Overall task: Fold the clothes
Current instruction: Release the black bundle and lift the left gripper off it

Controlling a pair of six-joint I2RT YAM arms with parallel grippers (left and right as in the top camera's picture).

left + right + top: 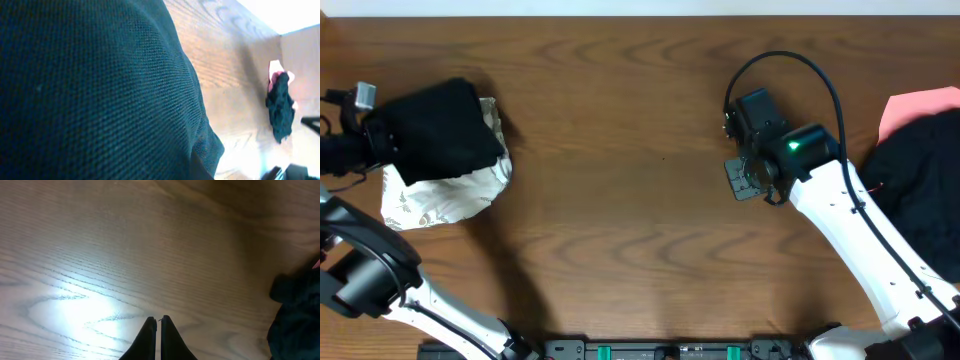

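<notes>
left claw [375, 136] grips black shirt [435, 130]; printed garment [445, 195] beneath

Found shirt [435, 130] at left end of bench [620, 150], held up above garment [440, 200], the latter sticking out on the near side and to the right. Found left gripper [362, 140] at the shirt's left edge, against it. Saw heap [920, 190] at right end, with piece [918, 108] just behind, touching. Noted right gripper [158, 325] over bare bench, left of the heap and apart from it, well right of the shirt.
</notes>
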